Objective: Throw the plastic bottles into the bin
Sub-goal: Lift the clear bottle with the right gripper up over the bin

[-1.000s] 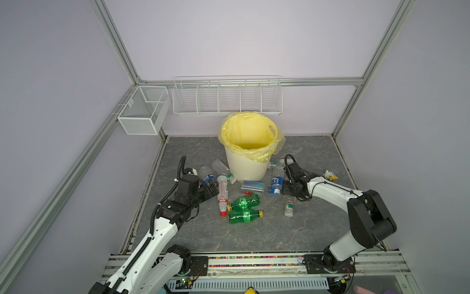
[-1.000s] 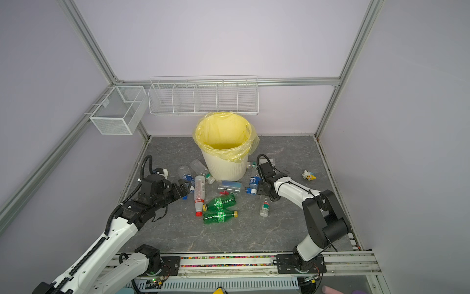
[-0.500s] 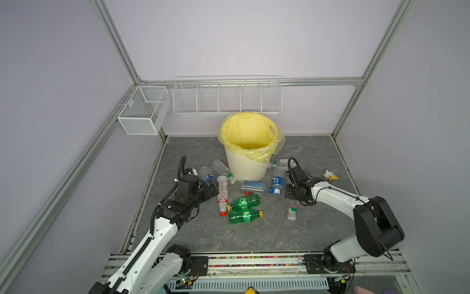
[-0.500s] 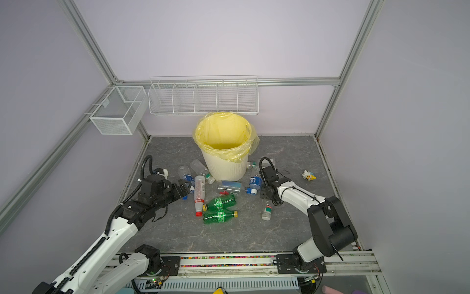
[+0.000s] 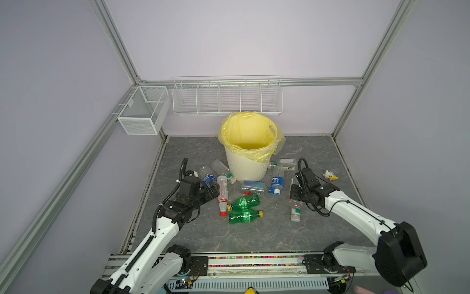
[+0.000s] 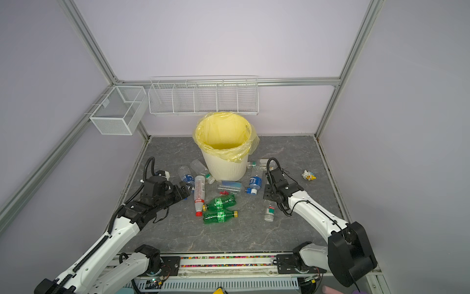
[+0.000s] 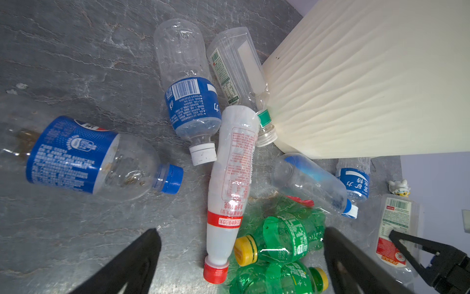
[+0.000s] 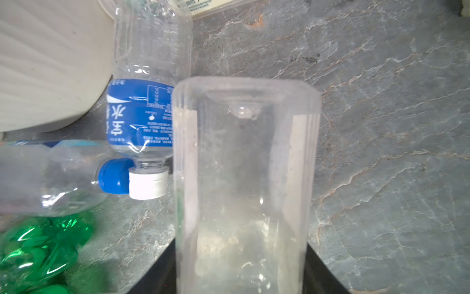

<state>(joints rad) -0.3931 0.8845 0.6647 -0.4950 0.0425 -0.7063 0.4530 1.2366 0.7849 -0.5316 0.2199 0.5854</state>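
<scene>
The cream ribbed bin [image 5: 248,169] [image 6: 225,169] with its yellow bag stands at the back middle. Several plastic bottles lie on the floor in front of it. My right gripper [image 5: 293,191] [image 6: 266,192] [image 8: 240,269] is shut on a clear square bottle [image 5: 295,210] [image 8: 244,165], held low over the floor with its base pointing towards the back. My left gripper [image 5: 213,189] [image 6: 185,189] [image 7: 240,233] is open and holds nothing. It hovers over the neck of a white red-capped bottle [image 5: 222,194] [image 7: 232,178], beside two green bottles [image 5: 244,209] [image 7: 287,239].
A blue-labelled bottle [image 5: 277,182] [image 8: 142,114] and a clear blue-capped one [image 5: 253,187] lie between the grippers. A small yellow toy [image 5: 330,175] sits at the right. White wire baskets [image 5: 226,98] hang on the back and left walls.
My right gripper has closed on the clear square bottle and shifted slightly right and forward with it. The left arm has not moved.
</scene>
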